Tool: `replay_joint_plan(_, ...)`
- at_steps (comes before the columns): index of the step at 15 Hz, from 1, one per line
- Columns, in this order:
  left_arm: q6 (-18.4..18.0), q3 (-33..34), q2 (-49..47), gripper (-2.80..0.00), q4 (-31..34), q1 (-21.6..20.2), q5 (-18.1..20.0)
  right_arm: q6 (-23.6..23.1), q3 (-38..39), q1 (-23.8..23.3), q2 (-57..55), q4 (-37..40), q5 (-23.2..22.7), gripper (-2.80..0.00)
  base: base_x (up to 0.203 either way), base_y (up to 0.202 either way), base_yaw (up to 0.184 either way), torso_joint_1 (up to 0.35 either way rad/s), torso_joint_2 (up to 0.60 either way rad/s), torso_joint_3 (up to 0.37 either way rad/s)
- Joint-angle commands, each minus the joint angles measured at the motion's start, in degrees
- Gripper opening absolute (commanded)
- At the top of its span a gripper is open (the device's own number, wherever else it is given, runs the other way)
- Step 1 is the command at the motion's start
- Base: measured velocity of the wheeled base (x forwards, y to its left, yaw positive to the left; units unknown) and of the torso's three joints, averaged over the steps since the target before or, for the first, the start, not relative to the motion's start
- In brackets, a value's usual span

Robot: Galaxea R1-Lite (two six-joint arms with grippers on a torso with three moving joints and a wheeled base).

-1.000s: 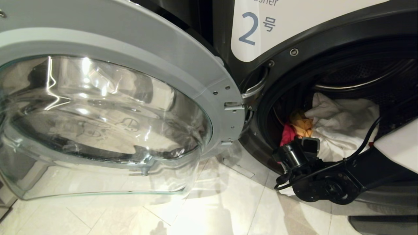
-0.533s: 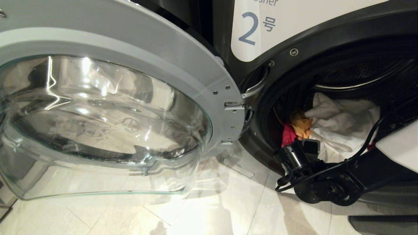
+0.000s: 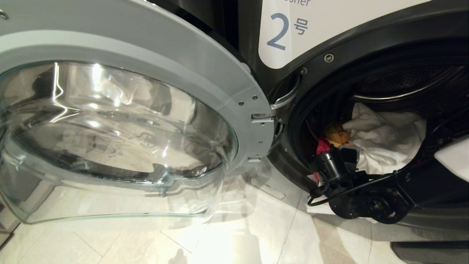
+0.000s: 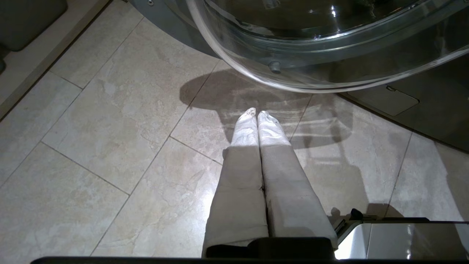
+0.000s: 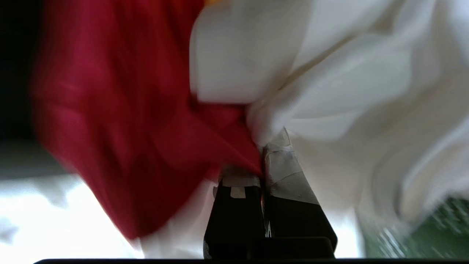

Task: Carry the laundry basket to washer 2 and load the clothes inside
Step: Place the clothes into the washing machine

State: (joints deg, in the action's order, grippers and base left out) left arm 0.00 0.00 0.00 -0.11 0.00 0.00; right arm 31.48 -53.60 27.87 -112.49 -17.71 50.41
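Washer 2 [image 3: 366, 47] has a glossy clear glass door [image 3: 110, 132] with a smooth matt grey rim, the clothes [image 3: 384, 139] are soft cloth, and the floor [image 3: 238, 234] is polished stone-look tile.

**Black arm, pale fingers**

The right arm [image 3: 370, 209] shows black round joint housings with small screws, a loose black cable looping alongside and a white shell panel. The left gripper [image 4: 257, 116] has long pale taped fingers (shiny tips).
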Motion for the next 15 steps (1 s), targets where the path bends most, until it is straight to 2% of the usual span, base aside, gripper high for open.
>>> replay_joint_plan(1,0.0,0.1,0.0,-2.8,-0.1,0.0,0.0,-3.0,-0.9,-0.7,2.6,-3.5,0.1,-2.8,0.0,0.0,0.0,0.0,0.0,0.0)
replay_joint_plan(4,0.0,0.1,0.0,-2.8,0.0,0.0,0.0,-11.2,-0.8,-2.0,3.5,-12.2,0.0,-2.8,0.0,0.0,0.0,0.0,0.0,0.0)
replay_joint_plan(11,0.0,0.1,0.0,-2.8,-0.1,0.0,0.0,-28.6,-1.4,-8.3,1.1,-34.8,-0.7,-2.8,0.0,0.0,0.0,0.0,0.0,0.0)
replay_joint_plan(15,0.0,0.1,0.0,-2.8,0.0,0.0,0.0,-38.5,-5.5,-12.0,-2.1,-51.5,-6.4,-2.8,0.0,0.0,0.0,0.0,0.0,0.0)
